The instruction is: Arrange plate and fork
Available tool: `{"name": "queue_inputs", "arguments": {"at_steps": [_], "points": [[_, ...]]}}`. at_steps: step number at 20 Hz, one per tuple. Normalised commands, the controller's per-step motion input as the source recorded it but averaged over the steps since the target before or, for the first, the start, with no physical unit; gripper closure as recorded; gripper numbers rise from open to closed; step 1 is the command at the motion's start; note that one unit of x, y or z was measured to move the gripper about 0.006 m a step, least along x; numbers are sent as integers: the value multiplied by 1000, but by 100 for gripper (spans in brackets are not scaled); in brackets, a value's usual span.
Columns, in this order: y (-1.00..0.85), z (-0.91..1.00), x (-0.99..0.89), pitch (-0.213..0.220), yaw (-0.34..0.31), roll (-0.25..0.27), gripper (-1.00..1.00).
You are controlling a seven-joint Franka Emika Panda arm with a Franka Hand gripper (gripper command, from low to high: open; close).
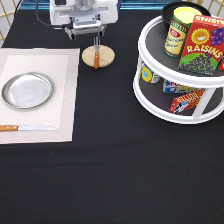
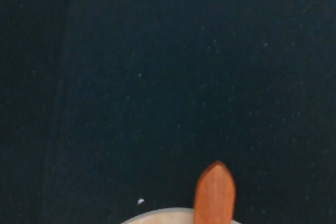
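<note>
The fork (image 1: pixel 97 56) lies across a small tan wooden disc (image 1: pixel 105 56) near the exterior view's top, brown handle toward the bottom, tines toward the top. My gripper (image 1: pixel 85 34) hangs open and empty just above and slightly left of it, not touching it. The wrist view shows the fork's handle tip (image 2: pixel 215 192) and an edge of the disc (image 2: pixel 161 218) on black cloth. The silver plate (image 1: pixel 27 90) sits on a pale placemat (image 1: pixel 65 100) at the left.
A wooden-handled knife (image 1: pixel 25 128) lies on the placemat below the plate. A white two-tier turntable (image 1: pixel 165 112) at the right holds a raisins box (image 1: pixel 202 45), a can (image 1: pixel 177 31) and other packets. Black cloth covers the table.
</note>
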Motion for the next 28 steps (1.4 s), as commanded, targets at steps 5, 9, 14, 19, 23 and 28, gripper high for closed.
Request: {"name": "queue_inputs", "arguments": {"at_steps": [5, 9, 14, 19, 23, 28], "points": [[20, -455, -215, 0, -2, 0, -100], [131, -486, -289, 0, -8, 0, -100], [282, -332, -291, -2, 0, -17, -100], [187, -327, -324, -20, 0, -15, -100], [71, -308, -254, -27, 0, -2, -100], [115, -156, -128, -31, 0, -28, -100]]}}
